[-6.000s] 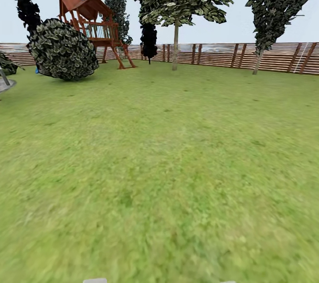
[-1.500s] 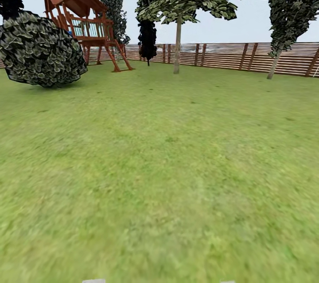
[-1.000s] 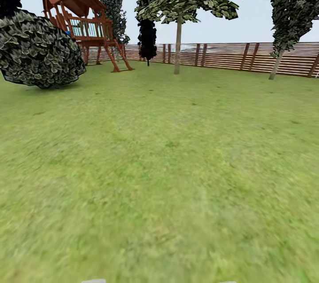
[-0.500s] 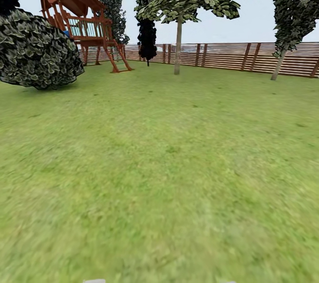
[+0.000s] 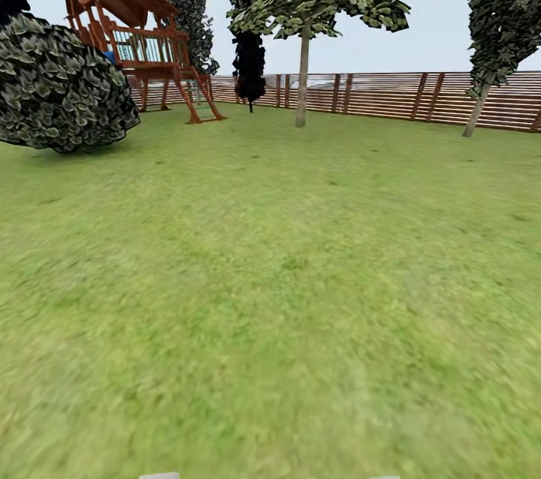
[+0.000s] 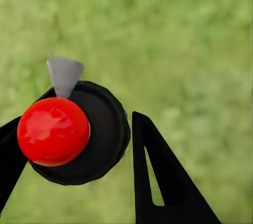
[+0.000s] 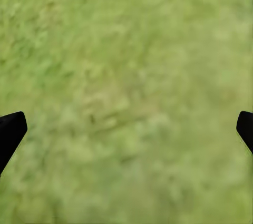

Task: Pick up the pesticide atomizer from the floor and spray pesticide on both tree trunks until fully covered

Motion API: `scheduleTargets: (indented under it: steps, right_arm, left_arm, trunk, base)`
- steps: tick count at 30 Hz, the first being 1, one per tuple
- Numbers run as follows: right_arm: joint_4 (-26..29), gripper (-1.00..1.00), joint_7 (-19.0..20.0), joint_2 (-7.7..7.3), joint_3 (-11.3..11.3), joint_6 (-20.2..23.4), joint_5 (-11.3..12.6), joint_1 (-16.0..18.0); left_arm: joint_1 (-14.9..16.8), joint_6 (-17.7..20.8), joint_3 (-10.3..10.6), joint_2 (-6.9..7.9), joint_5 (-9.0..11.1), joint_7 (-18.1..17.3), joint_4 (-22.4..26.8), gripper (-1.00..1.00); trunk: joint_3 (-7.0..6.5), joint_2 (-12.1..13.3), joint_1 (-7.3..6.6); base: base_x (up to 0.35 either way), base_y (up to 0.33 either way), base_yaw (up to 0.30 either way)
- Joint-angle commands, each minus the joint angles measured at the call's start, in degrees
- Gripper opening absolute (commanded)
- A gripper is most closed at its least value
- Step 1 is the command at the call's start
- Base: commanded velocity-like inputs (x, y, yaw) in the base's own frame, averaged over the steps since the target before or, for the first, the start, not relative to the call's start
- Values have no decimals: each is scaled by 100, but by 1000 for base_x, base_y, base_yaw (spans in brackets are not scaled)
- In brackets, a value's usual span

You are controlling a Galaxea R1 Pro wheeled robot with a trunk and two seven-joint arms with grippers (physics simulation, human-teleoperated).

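The garden lawn (image 5: 270, 276) is taking up most of the head view, ringed by the brown slat fence (image 5: 376, 96), with a big round bush (image 5: 60, 88) and a wooden playhouse (image 5: 135, 43) sitting off to the left. A thin-trunked tree (image 5: 303, 81) and another one (image 5: 478, 107) are standing by the fence, and they're probably not the thick-trunked ones meant for spraying. Down at the arms, the right gripper (image 7: 126, 124) is being carried with its fingers spread wide and nothing but grass between them. The left gripper (image 6: 74, 124) is being held much narrower, and it looks clamped on the pesticide atomizer (image 6: 100, 129) (seen end-on: a black round body with a red ball (image 6: 52, 132) and a grey nozzle tip (image 6: 64, 75), so that ID is a best guess). So the pickup looks done, and the drive across the grass to a trunk is what's being worked on now. Next, a thick leaning trunk needs to be found and approached, and the nozzle needs to be pointed at the bark before anything gets sprayed.
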State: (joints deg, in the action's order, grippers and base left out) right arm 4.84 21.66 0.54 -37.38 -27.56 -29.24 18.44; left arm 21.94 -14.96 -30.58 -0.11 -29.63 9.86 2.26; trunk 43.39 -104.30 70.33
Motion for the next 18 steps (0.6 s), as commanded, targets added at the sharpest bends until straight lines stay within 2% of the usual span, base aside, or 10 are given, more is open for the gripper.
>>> scheduleTargets:
  steps: [1, 18]
  right_arm:
    - [7, 100, 31, 2, -50, -4, -29, 1]
    - [7, 100, 31, 6, -50, -4, -29, 1]
  left_arm:
    - [3, -16, -35, 1, -61, 31, -5, -100]
    - [3, -16, -35, 2, -61, 29, -7, -100]
  trunk:
    - [5, -2, 3]
    - [5, -2, 3]
  base:
    - [339, 0, 0]
    - [339, 0, 0]
